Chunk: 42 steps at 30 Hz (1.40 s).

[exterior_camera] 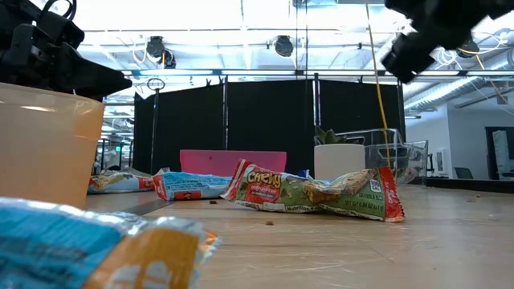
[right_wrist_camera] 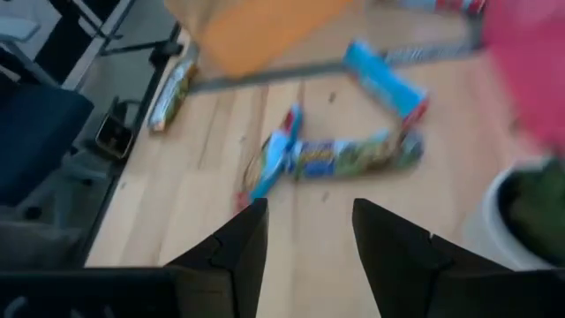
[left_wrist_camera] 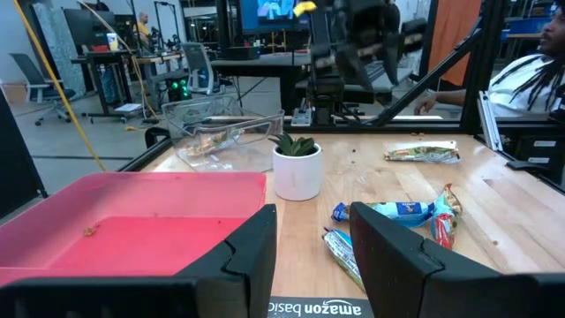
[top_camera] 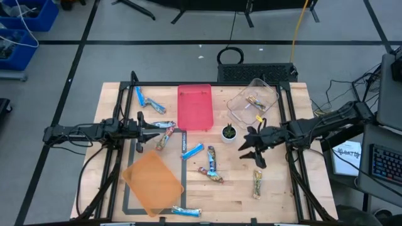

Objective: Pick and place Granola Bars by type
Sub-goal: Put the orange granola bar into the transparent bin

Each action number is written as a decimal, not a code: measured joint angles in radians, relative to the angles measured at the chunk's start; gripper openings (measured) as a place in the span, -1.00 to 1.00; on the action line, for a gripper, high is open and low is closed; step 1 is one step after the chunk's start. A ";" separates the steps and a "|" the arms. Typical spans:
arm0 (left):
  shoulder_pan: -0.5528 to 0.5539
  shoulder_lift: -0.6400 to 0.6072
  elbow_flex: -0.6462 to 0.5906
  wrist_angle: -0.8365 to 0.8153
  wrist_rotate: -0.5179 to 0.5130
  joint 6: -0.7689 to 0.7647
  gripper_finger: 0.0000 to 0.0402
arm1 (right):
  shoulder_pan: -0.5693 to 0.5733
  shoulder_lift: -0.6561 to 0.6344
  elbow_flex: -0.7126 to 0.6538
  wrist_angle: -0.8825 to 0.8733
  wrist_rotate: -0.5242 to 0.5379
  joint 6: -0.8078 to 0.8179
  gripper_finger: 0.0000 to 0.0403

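Above the table, right tool [top_camera: 254, 145] and left tool [top_camera: 139, 132], both parted, empty.

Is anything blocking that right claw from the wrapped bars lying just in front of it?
Nothing visible does. The right gripper, open and empty, hangs above bare wood, and the granola bars lie on open table beyond its fingers. The potted plant stands off to one side, near the pink tray, not in the path.
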 joint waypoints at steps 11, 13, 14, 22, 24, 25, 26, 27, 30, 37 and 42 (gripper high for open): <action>0.000 0.000 0.000 0.000 0.000 0.000 -0.27 | 0.169 0.006 -0.071 0.000 -0.002 -0.250 -0.21; 0.000 0.000 0.000 0.000 0.000 0.000 -0.27 | 0.183 0.023 -0.071 -0.001 -0.007 -0.301 -0.21; 0.000 0.000 0.000 0.000 0.000 0.000 -0.27 | 0.189 0.037 -0.071 -0.002 -0.020 -0.323 -0.21; 0.000 0.000 0.000 0.000 0.000 0.000 -0.27 | 0.254 0.174 -0.071 -0.003 -0.107 -0.406 -0.21; 0.000 0.000 0.000 0.000 0.000 0.000 -0.27 | 0.262 0.182 -0.071 -0.003 -0.107 -0.415 -0.21; 0.000 0.000 0.000 0.000 0.000 0.000 -0.27 | 0.266 0.182 -0.071 -0.003 -0.111 -0.423 -0.21; 0.000 0.000 0.000 0.000 0.000 0.000 -0.27 | 0.269 0.182 -0.071 -0.004 -0.128 -0.439 -0.21; 0.000 0.000 0.000 0.000 0.000 0.000 -0.27 | 0.275 0.182 -0.071 -0.007 -0.147 -0.458 -0.22; 0.000 0.000 0.000 0.000 0.000 0.000 -0.27 | 0.299 0.182 -0.071 -0.018 -0.185 -0.515 -0.22; 0.000 0.000 0.000 0.000 0.000 0.000 -0.27 | 0.320 0.183 -0.092 -0.009 -0.183 -0.619 -0.13; 0.000 0.000 0.000 0.000 0.000 0.000 -0.27 | 0.320 0.183 -0.127 0.005 -0.183 -0.650 -0.03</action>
